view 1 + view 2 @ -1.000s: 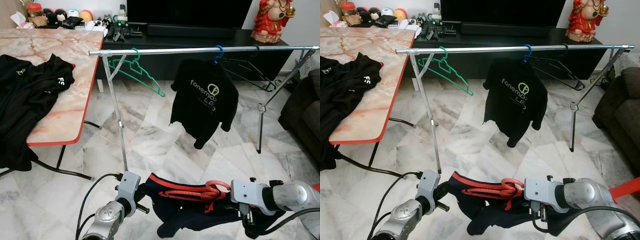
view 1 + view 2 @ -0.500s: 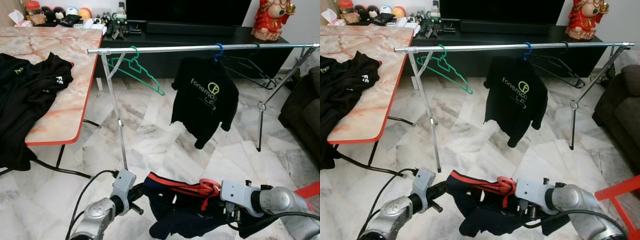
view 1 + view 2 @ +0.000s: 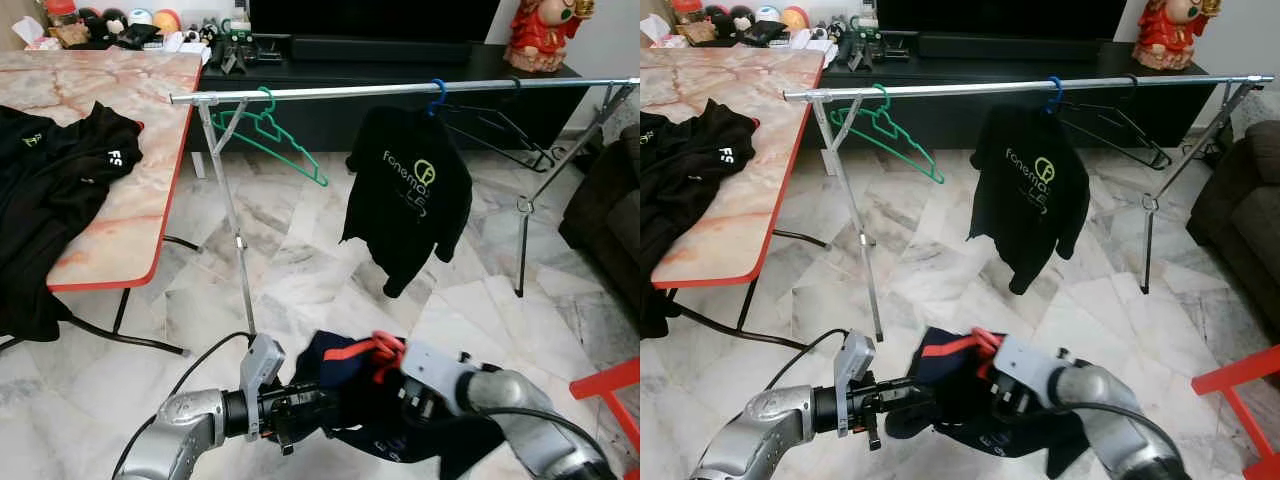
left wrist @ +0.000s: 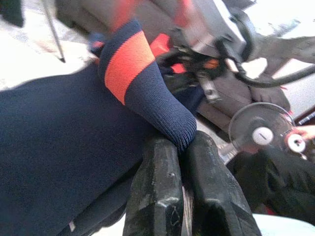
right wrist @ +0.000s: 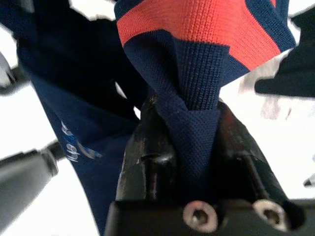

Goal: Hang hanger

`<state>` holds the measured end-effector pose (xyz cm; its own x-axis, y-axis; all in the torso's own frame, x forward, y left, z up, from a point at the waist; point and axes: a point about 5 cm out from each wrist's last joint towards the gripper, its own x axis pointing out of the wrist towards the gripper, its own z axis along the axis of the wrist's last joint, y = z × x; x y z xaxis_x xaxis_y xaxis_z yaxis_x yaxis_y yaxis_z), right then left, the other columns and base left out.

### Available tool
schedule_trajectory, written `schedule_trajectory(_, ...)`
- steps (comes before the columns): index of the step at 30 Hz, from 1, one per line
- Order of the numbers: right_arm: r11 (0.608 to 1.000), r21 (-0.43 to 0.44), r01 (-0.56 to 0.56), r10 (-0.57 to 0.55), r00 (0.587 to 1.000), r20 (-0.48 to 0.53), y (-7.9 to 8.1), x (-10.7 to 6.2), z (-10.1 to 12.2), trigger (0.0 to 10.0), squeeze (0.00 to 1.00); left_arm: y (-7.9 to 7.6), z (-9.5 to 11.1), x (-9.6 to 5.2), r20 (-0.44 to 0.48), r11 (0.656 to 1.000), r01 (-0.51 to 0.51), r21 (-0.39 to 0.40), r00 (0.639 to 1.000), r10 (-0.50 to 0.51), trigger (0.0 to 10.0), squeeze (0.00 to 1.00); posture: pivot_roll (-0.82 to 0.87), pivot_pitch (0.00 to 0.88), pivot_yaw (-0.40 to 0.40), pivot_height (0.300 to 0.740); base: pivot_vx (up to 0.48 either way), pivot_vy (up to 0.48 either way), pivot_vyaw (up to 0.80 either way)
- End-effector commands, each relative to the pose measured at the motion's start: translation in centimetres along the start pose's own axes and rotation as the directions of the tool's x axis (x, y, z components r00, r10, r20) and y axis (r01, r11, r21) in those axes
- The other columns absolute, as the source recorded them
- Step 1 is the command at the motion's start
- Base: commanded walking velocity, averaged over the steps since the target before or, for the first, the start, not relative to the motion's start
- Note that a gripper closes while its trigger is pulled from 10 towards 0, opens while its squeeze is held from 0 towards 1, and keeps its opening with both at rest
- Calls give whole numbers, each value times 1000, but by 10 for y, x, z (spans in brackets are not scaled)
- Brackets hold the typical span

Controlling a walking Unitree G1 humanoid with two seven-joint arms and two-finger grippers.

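A navy shirt (image 3: pixel 345 425) with red trim hangs bunched between my two grippers, high over the floor. A red hanger (image 3: pixel 386 346) pokes out at its top. My left gripper (image 4: pixel 181 142) is shut on a fold of the navy cloth beside a red band. My right gripper (image 5: pixel 189 110) is shut on another pinch of the same shirt, close to the collar trim. Ahead stands the metal clothes rail (image 3: pixel 340 92). It carries a green hanger (image 3: pixel 275 135), a black printed T-shirt (image 3: pixel 410 195) on a blue hanger (image 3: pixel 437 97), and black hangers (image 3: pixel 500 135).
A marble-top table (image 3: pixel 130 200) with red edging stands on the left, with black garments (image 3: pixel 50 190) lying on it. A dark TV console (image 3: pixel 400 55) runs behind the rail. A dark sofa (image 3: pixel 605 210) is on the right, and a red frame (image 3: pixel 610 385) near my right arm.
My right gripper has swung left toward the left one, so the shirt went from stretched out to bunched. The red hanger has moved left and up with it.
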<state>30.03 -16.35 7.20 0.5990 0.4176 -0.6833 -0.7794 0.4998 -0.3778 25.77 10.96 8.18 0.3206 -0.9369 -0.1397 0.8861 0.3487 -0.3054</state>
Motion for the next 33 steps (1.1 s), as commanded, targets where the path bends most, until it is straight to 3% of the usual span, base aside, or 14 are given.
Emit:
schedule_trajectory(1,999,20,29,-30,999,23,-8,-2,1,0,0,-8,-1,0,-26,999,42,-8,999,-42,10000,0,16,146,-67,740,0,0,0)
schedule_trajectory(3,1000,21,19,-20,999,37,-9,-1,5,0,0,-10,-1,-2,-47,999,47,-9,998,-47,10000,1000,16,145,-67,740,0,0,0)
schedule_trajectory(10,998,6,57,-57,998,17,-20,-2,2,0,0,-20,-1,-10,-78,996,83,-34,993,-86,10000,1000,22,142,-70,740,0,0,0)
schedule_trajectory(18,998,-4,57,-57,997,43,-22,1,5,0,0,-20,-7,-20,-187,998,60,8,981,-57,10000,1000,26,138,-68,740,0,0,0)
schedule_trajectory(20,1000,-21,-2,6,986,169,-18,-1,15,0,0,-4,-3,-22,-203,992,-72,103,975,92,10000,1000,26,138,-68,740,0,0,0)
schedule_trajectory(22,993,-63,-105,116,969,216,-10,-4,15,0,0,-1,3,-24,-184,990,-86,114,977,106,10000,1000,20,133,-65,740,0,0,0)
schedule_trajectory(26,959,-127,-253,273,944,184,2,-10,0,0,0,-1,11,-27,-183,986,-72,154,978,100,10000,1000,16,124,-65,740,0,0,0)
schedule_trajectory(29,912,-172,-372,394,911,118,10,-16,-16,0,0,6,16,-32,-178,980,-88,180,977,121,10000,1000,10,115,-75,740,0,0,0)
schedule_trajectory(33,884,-185,-429,447,891,73,10,-19,-28,0,0,14,27,-37,-174,969,-110,221,973,150,10000,1000,15,98,-84,740,0,0,0)
